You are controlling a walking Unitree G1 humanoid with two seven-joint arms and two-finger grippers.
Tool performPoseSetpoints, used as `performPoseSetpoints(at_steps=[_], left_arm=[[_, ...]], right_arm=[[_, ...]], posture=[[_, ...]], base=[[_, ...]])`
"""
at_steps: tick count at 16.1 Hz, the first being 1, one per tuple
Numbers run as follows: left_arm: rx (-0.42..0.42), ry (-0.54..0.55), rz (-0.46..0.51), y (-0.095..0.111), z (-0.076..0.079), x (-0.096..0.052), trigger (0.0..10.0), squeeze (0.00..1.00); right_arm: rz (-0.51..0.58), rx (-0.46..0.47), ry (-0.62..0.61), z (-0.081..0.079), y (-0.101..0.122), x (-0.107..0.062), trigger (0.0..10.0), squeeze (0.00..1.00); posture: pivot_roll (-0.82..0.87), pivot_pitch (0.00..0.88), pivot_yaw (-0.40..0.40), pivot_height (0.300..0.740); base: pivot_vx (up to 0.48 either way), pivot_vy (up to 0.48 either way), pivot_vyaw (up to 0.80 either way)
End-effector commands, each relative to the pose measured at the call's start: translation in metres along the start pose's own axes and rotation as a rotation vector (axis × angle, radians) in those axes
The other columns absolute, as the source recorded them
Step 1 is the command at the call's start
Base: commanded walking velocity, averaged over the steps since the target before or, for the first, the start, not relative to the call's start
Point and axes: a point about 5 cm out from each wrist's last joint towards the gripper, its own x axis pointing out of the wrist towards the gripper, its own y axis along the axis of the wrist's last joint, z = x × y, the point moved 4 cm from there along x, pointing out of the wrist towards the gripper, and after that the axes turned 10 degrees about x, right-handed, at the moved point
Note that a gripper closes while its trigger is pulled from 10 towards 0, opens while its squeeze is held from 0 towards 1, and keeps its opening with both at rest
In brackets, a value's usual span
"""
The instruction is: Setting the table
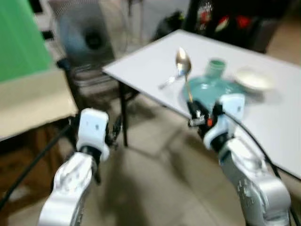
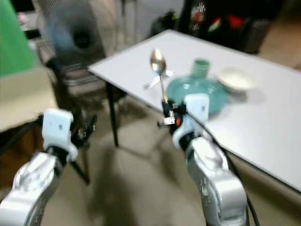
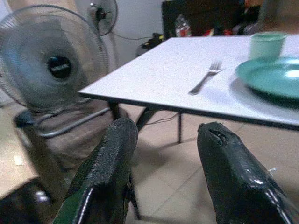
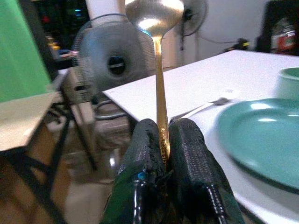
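My right gripper (image 1: 194, 113) is shut on the handle of a metal spoon (image 1: 183, 63), which stands upright with its bowl up, just in front of the white table's (image 1: 282, 132) near edge. The spoon (image 4: 156, 18) rises from between the fingertips (image 4: 187, 140). On the table lie a teal plate (image 1: 209, 89), a teal cup (image 1: 216, 66) behind it, a small white bowl (image 1: 253, 78) to the right and a fork (image 1: 170, 81) to the plate's left. My left gripper (image 3: 166, 140) is open and empty, above table height over the floor left of the table, its fingers (image 3: 110, 163) apart.
A standing fan (image 1: 87, 35) on a dark chair (image 1: 89, 80) is beyond the table's left corner. A green panel (image 1: 21, 37) and a beige board (image 1: 33, 101) stand at the left. Tiled floor (image 1: 155, 183) lies between me and the table.
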Motion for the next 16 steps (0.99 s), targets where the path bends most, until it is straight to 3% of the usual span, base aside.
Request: performPoseSetpoints(at_steps=[1,3,4,6,8,10,11,12,16], left_arm=[[-0.010,-0.004,-0.005,-0.0002,0.0007,0.0006,10.0,0.00],[0.064,-0.011,0.015,0.0027,0.0006,0.0010,10.0,0.00],[0.058,-0.014,0.011,0.0021,0.0013,0.0010,10.0,0.00],[-0.024,-0.020,0.003,0.0005,0.0036,0.0009,10.0,0.00],[-0.007,-0.024,-0.001,0.0001,0.0031,0.0010,10.0,0.00],[0.038,-0.023,-0.003,-0.0003,0.0023,0.0003,10.0,0.00],[0.014,-0.028,-0.008,-0.0015,0.0035,0.0005,10.0,0.00],[-0.023,-0.030,-0.012,-0.0024,0.0042,0.0009,10.0,0.00],[0.031,-0.034,0.000,-0.0005,0.0032,0.0015,10.0,0.00]], right_arm=[[0.018,-0.007,-0.002,0.0014,0.0059,-0.0006,10.0,0.00],[0.015,-0.008,-0.004,0.0021,0.0059,-0.0001,10.0,0.00],[0.015,-0.008,-0.004,0.0019,0.0059,-0.0001,10.0,0.00],[0.015,-0.010,-0.004,0.0019,0.0063,0.0003,10.0,0.00],[0.014,-0.009,-0.005,0.0019,0.0062,0.0004,10.0,0.00],[0.014,-0.006,-0.006,0.0018,0.0061,0.0006,10.0,0.00],[0.014,-0.006,-0.006,0.0016,0.0061,0.0007,10.0,0.00],[0.014,-0.006,-0.007,0.0016,0.0061,0.0007,10.0,0.00],[0.016,-0.007,-0.010,0.0020,0.0063,0.0000,10.0,0.00]], posture=[[-0.08,0.018,0.014,0.740],[-0.08,0.018,0.014,0.740],[-0.08,0.018,0.014,0.740],[-0.08,0.020,0.016,0.740],[-0.08,0.020,0.016,0.740],[-0.08,0.021,0.017,0.740],[-0.08,0.021,0.017,0.740],[-0.08,0.020,0.018,0.740],[-0.08,0.020,0.020,0.740]], base=[[0.000,0.480,0.00],[0.000,-0.240,-0.40],[0.000,-0.480,-0.80],[0.000,0.240,0.00],[0.000,0.480,0.00],[0.000,-0.240,-0.80],[0.000,-0.480,0.00],[0.000,0.480,0.00],[0.000,0.360,-0.60]])
